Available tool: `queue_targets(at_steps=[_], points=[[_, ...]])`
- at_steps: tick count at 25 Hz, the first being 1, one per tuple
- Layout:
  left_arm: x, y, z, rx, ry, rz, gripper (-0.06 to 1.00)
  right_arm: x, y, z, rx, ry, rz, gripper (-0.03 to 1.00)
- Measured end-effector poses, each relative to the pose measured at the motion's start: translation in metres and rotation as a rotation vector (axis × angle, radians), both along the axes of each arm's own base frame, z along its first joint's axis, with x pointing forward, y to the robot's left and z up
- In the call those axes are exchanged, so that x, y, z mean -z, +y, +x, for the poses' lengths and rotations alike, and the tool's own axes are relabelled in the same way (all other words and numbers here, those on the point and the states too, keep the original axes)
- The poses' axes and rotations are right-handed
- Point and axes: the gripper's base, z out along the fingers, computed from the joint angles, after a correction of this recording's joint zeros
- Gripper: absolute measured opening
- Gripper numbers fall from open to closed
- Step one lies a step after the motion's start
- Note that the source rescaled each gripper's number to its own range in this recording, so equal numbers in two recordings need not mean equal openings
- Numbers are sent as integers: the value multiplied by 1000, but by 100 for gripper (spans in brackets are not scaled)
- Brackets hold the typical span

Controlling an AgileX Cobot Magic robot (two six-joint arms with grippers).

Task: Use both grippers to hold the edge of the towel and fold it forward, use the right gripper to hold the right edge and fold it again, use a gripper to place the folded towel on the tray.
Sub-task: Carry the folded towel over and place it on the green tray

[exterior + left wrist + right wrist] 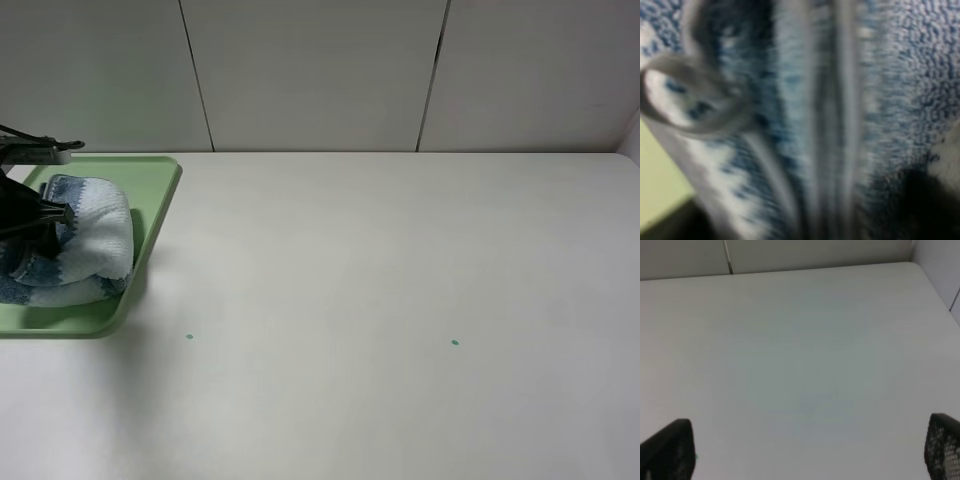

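Towel (pixel 85 240): folded, lying on the tray (pixel 155 215).
Left gripper (pixel 45 225): at the towel's left side; fingers apart; how far, and whether they are moving, cannot be told.
Right gripper (pixel 810 450): fingers (pixel 670 450) spread wide above the bare table (pixel 805 340).

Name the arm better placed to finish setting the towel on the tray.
Left. The left gripper is already at the folded towel lying on the tray. The right gripper stands open over bare table, away from it.

The blue-and-white striped terry towel (pixel 85 240) is seen bunched and folded inside the flat light-green plastic tray (pixel 155 215), which is set at the table's far-left area.
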Motion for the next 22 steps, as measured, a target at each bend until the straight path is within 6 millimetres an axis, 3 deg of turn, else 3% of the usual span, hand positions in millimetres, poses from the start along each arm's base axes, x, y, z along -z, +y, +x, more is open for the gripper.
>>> queue_targets(at_steps=[2, 5, 12, 22], points=[[0, 0, 0, 2, 1, 2, 87, 0, 0, 0, 0, 0, 0, 100], [0, 1, 0, 1, 4, 3, 97, 0, 0, 0, 0, 0, 0, 100], [-10, 1, -4, -2, -8, 7, 100, 0, 0, 0, 0, 0, 0, 100], [-78, -5, -30, -42, -142, -6, 100, 0, 0, 0, 0, 0, 0, 100]])
